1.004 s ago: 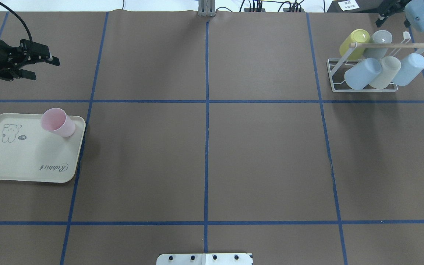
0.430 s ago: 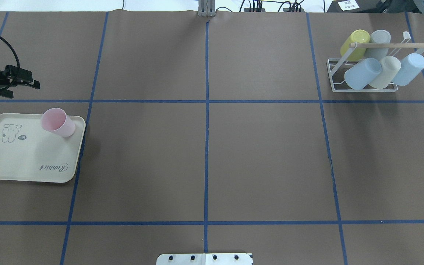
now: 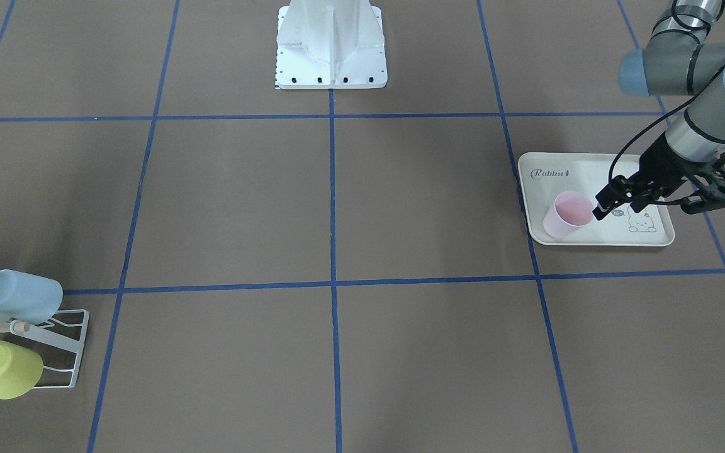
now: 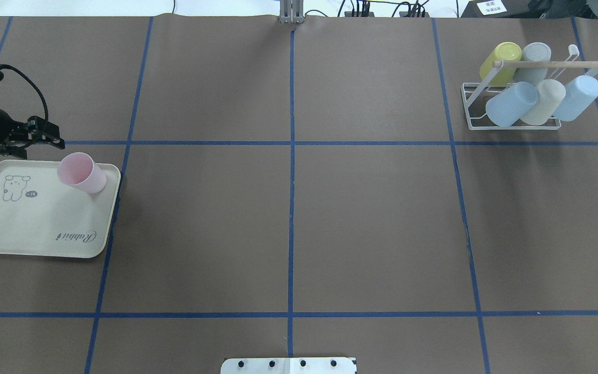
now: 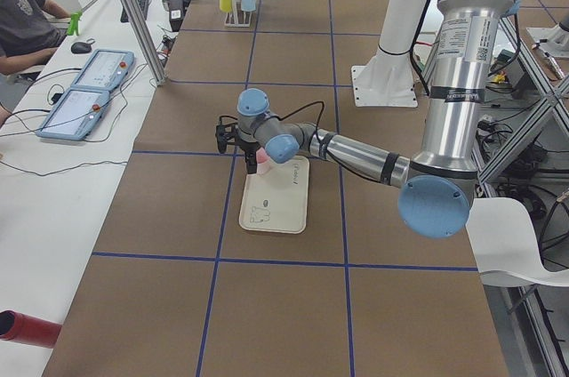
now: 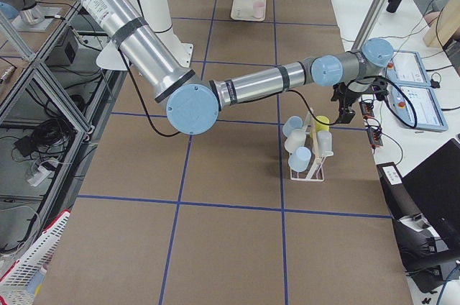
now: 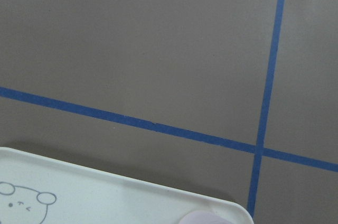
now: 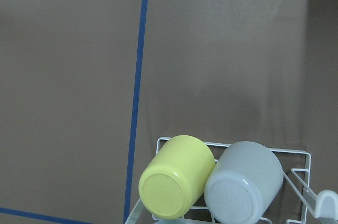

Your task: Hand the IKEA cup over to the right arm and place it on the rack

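The step in hand looks like the first one, the reach for the pick: the pink cup (image 4: 81, 172) stands mouth-up on the cream rabbit-print tray (image 4: 44, 228), in the tray's corner farthest from the robot and nearest the middle of the surface, and nothing grips it. The left hand (image 4: 39, 144) hovers just beside that corner with its fingers spread apart and nothing between them; how high it sits above the cup is hard to judge. The next move probably calls for bringing the spread fingers down around the cup wall, closing, lifting, and carrying the cup toward the middle for the hand-over. The right hand (image 6: 343, 114) hangs near the rack (image 4: 473, 104) at the opposite end; its fingers are spread. The rack already carries five cups, yellow, grey, cream and two pale blue, leaning under its wooden dowel (image 4: 548, 64). The surface (image 4: 371, 223) is covered in brown sheeting marked into squares by blue tape. Beyond it, a person (image 5: 22, 17) sits at a white desk with tablets, and aluminium framing and cables line the robot's side.
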Tool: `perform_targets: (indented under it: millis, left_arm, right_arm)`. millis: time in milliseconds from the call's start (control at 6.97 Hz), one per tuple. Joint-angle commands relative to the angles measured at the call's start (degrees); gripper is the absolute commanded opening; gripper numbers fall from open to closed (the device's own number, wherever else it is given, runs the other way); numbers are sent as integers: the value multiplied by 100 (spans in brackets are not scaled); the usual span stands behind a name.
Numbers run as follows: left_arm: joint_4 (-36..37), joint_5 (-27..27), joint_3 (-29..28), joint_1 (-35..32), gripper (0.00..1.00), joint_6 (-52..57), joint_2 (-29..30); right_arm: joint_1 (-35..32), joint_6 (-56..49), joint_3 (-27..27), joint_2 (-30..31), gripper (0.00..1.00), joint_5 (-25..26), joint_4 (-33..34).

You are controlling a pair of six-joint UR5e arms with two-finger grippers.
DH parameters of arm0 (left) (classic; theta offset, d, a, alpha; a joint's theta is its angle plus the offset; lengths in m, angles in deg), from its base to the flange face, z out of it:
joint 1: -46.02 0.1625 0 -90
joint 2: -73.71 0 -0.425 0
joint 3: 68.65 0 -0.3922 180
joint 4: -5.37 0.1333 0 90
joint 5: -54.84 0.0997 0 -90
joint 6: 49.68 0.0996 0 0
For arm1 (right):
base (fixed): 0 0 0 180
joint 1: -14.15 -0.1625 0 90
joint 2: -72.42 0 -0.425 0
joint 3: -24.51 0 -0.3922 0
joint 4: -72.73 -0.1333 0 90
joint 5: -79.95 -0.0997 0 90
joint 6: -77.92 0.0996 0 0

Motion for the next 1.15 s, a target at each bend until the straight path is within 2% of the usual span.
perform_targets:
  millis: [0, 143, 430, 574, 861, 1004]
  left_arm:
    - [1072, 13, 475, 225, 90, 695, -67]
    - [1191, 30, 443, 278, 89, 698, -51]
    - [1192, 30, 260, 304, 83, 699, 19]
    - [1192, 30, 102, 331, 79, 690, 159]
    - [1192, 21, -31, 357, 74, 638, 292]
    - [1183, 21, -40, 383, 52, 620, 283]
  right_arm:
    - [0, 199, -222, 76, 99, -36, 0]
    - [0, 217, -571, 302, 99, -36, -8]
    - [8, 776, -2018, 1188, 99, -54, -9]
    - [78, 997, -2530, 1462, 99, -54, -9]
    - [210, 1350, -3017, 1657, 99, -54, -9]
    - [306, 1360, -3105, 1684, 99, -54, -17]
